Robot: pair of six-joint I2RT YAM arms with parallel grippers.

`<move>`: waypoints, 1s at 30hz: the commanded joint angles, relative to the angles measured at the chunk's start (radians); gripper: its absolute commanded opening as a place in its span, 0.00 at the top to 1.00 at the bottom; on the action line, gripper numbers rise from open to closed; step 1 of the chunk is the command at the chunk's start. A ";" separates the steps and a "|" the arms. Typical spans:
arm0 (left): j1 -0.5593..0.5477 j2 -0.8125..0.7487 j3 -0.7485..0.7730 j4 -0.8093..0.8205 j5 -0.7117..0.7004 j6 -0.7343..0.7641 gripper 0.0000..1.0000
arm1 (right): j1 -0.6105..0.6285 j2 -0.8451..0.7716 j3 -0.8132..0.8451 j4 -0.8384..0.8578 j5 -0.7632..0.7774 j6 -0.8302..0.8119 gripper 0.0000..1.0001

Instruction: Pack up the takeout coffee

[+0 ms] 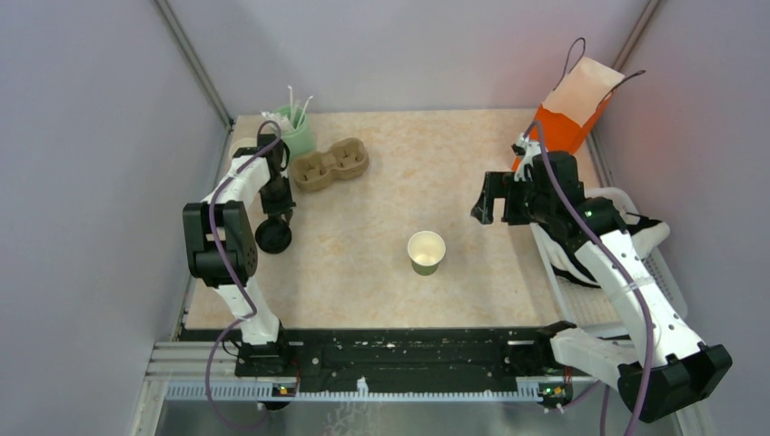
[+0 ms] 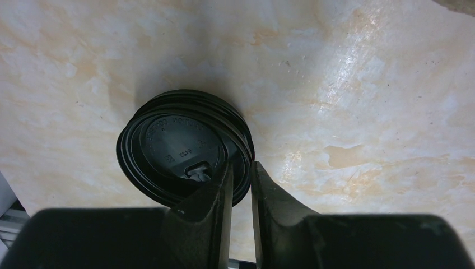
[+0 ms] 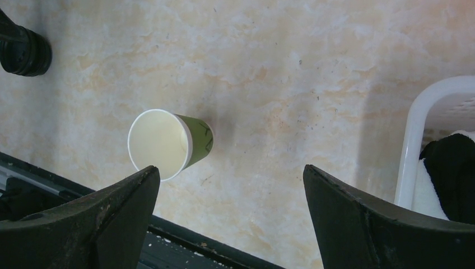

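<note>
Currently the step in hand looks like fetching a lid. The left gripper [image 2: 241, 167] is low over a stack of black lids [image 2: 173, 145] by the left edge of the table [image 1: 381, 182]. Its fingers stand almost together, one lying over the top lid and the other just outside the rim. Whether they already pinch that rim cannot be told.

The takeout coffee cup [image 1: 427, 252], olive green outside and cream inside, stands upright and lidless near the middle of the table, a little toward the near edge and well apart from the lids.

The right gripper [image 3: 231, 171] hangs above the table toward the right edge, fingers spread wide, holding nothing. An orange paper bag [image 1: 572, 113] stands in the far right corner. A cardboard cup carrier [image 1: 329, 165] lies near the far left corner.

Next, I judge, a single lid must come free of the stack, cross to the cup and be pressed level onto its rim.
</note>
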 commanded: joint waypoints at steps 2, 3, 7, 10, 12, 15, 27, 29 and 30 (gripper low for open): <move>0.003 0.007 -0.009 0.022 0.014 0.005 0.73 | 0.010 -0.002 0.016 0.023 -0.006 -0.005 0.02; 0.003 0.007 -0.009 0.022 0.015 0.005 0.73 | 0.010 -0.003 0.015 0.022 -0.006 -0.004 0.02; 0.003 0.010 -0.015 0.024 0.024 0.007 0.73 | 0.010 -0.004 0.012 0.023 -0.006 -0.002 0.02; 0.002 0.010 -0.021 0.026 0.024 0.007 0.74 | 0.010 -0.005 0.011 0.024 -0.006 -0.002 0.02; 0.003 0.010 -0.022 0.027 0.023 0.008 0.75 | 0.010 -0.006 0.011 0.025 -0.006 -0.001 0.02; 0.002 0.013 -0.020 0.027 0.025 0.010 0.77 | 0.010 -0.006 0.011 0.023 -0.006 -0.001 0.02; 0.003 0.001 0.002 0.011 0.006 0.012 0.90 | 0.010 -0.005 0.007 0.026 -0.009 -0.001 0.02; 0.003 -0.004 0.008 0.006 0.004 0.011 0.91 | 0.010 -0.004 0.007 0.026 -0.010 0.000 0.02; 0.003 -0.007 0.010 0.004 0.004 0.011 0.92 | 0.010 -0.003 0.007 0.026 -0.009 -0.001 0.02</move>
